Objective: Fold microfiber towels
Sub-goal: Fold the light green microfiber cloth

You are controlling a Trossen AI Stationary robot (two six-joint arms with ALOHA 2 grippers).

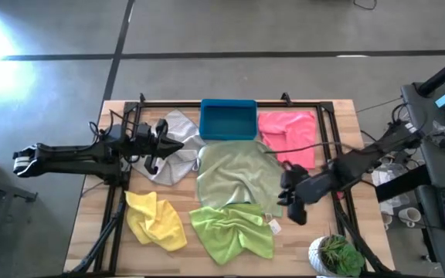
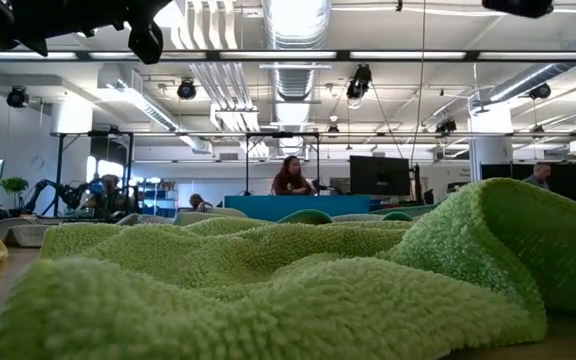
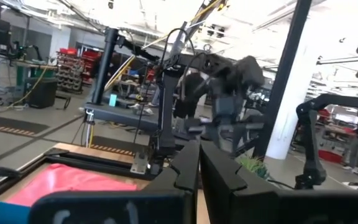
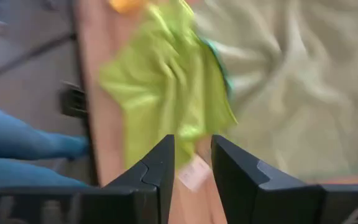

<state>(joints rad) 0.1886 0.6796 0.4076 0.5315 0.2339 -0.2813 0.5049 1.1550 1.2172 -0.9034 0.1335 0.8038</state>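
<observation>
Judging by how the cloths lie, the folding has hardly begun: all five towels are spread or crumpled on the table (image 1: 338, 116), none in a neat folded square. The grey towel (image 1: 178, 147) lies rumpled at the back left beside the blue bin (image 1: 228, 120), the pink towel (image 1: 287, 131) flat at the back right, the sage green towel (image 1: 238, 174) spread in the middle, the yellow towel (image 1: 157, 220) bunched at the front left and the lime green towel (image 1: 234, 228) creased at the front centre. The left tool (image 1: 154, 144) hovers over the grey towel with its fingers pressed together and nothing between them. The right tool (image 1: 293, 202) hangs over the right edge of the sage green towel, near the lime green one, its fingers a narrow gap apart and empty. Every towel appears left to fold.
</observation>
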